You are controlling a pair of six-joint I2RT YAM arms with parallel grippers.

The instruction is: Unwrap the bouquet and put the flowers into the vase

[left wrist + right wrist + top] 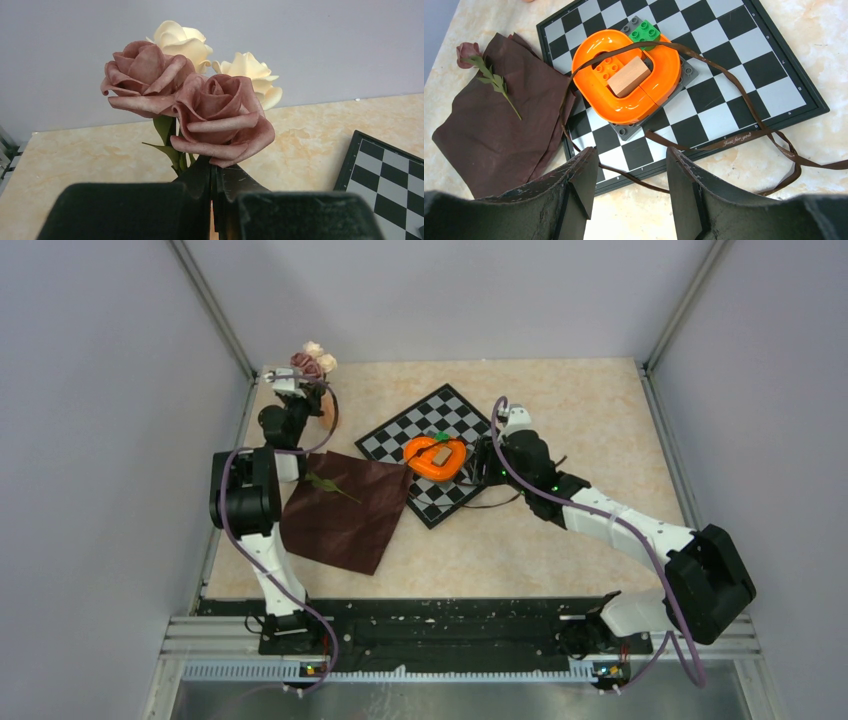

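The flowers (220,115), small artificial roses on thin green stems, are held up at the far left corner of the surface (480,560). Their stems are pinched between the pressed-together fingers of the left hand (212,175). Four heads are counted in this bunch: two cream and two dusty mauve. A fifth rose (468,50), mauve with a leafy stem, lies on the dark maroon-brown wrapping cloth (489,135), which is spread flat beside the left arm (245,490). Just beside the left hand, a small terracotta-orange shape (326,408) is glimpsed in the top view. It is taken to be the vase, but it is mostly hidden, and whether any stems are inside it cannot be told.

The unwrapping is judged done. The cloth is open and the one thin dark-brown ribbon (734,141) is untied. It trails loosely over the black-and-white chequered board (774,90) and across the orange heart-shaped plastic piece (624,107), which sits there with a green brick (644,31) and a wooden block (628,76). What is left, as judged, is seating the four held roses in the vase and fetching the fifth from the cloth.

The right hand (631,170) is held spread over the near edge of the board, with nothing between its fingers.
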